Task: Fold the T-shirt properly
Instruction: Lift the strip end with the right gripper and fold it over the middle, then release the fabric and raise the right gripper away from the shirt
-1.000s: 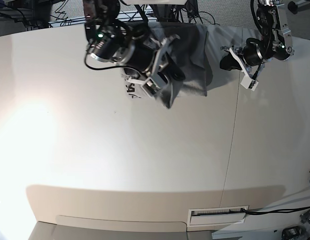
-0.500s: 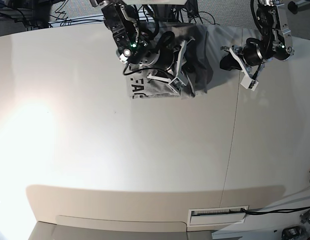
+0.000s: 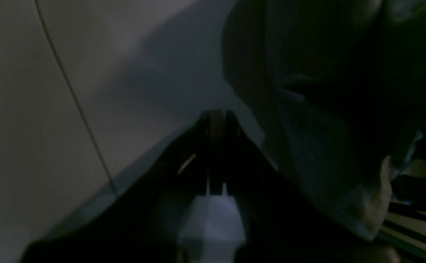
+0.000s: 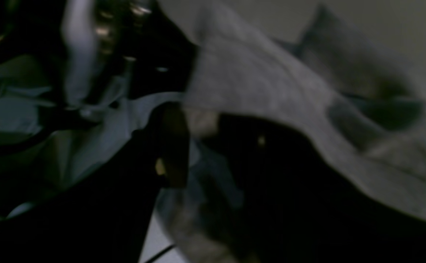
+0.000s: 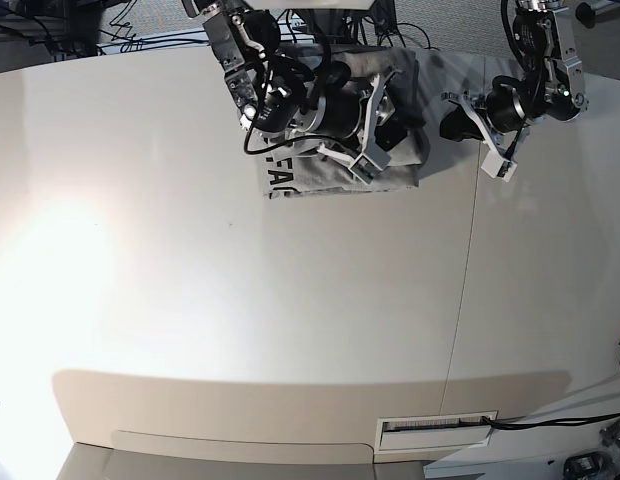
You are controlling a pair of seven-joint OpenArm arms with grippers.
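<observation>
Two arms at the table's (image 5: 190,300) far edge.
Right gripper (image 5: 368,140) spread over the folded T-shirt (image 5: 315,180); left gripper (image 5: 500,150) pressed together, apart, right.

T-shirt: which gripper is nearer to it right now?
Right. The right gripper is directly over the T-shirt, jaws apart above the folded grey cloth. The left gripper is off to the shirt's side over bare table, shut and holding nothing.
</observation>
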